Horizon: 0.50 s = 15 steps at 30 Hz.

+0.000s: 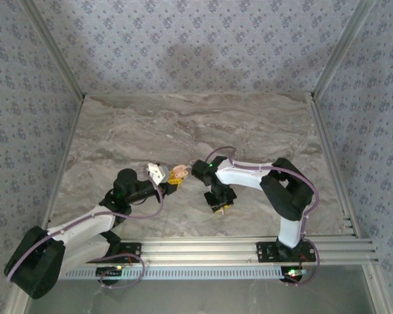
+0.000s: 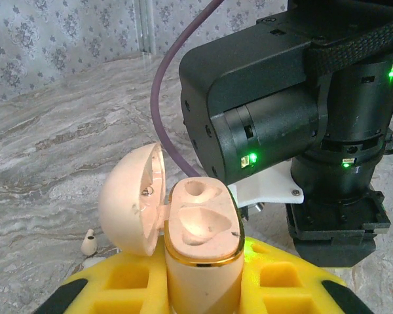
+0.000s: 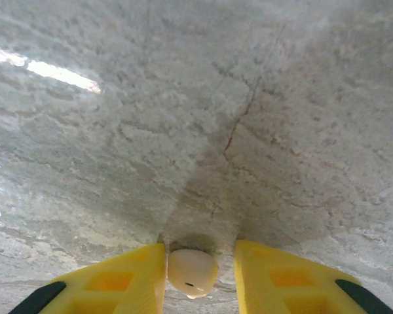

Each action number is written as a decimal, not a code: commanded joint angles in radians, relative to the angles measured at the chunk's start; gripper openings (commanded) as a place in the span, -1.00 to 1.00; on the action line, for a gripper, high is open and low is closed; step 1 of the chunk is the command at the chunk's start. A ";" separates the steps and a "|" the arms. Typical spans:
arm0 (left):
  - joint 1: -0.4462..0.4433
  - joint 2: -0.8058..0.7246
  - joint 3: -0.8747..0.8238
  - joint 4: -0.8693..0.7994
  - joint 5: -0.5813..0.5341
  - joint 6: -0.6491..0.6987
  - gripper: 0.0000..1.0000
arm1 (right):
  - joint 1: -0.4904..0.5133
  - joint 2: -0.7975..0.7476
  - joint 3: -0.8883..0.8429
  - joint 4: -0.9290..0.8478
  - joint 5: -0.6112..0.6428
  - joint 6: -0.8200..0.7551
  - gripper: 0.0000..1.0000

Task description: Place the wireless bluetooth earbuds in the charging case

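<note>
shows one charging case point(image 2: 203, 222), peach with a gold rim, upright, lid point(image 2: 128, 203) swung open to the left, two recesses facing up

shows two wireless bluetooth earbuds, both whitish, both resting on the marble table point(image 1: 183, 124):
- first earbud point(image 2: 88, 243), left of the case and apart from it
- second earbud point(image 3: 192, 271), between the yellow fingers point(image 3: 118, 278) of the right gripper

shows two grippers, one per arm:
- left gripper point(image 2: 206, 284), closed tight on the lower body of the charging case, one yellow finger against each side, holding it well above the table
- right gripper point(image 3: 200, 252), pointed down at the table near the case, partly open and straddling the second earbud without clamping it; left finger at or almost at the earbud's edge, contact too close to tell; a narrow strip of table between the earbud and the right finger

also shows the black body of the right arm point(image 2: 268, 111) close behind the open case, green lights lit
</note>
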 commanded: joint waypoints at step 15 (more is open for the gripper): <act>-0.001 0.061 -0.013 0.097 -0.001 0.008 -0.61 | 0.005 -0.121 -0.105 0.122 0.065 0.107 -0.51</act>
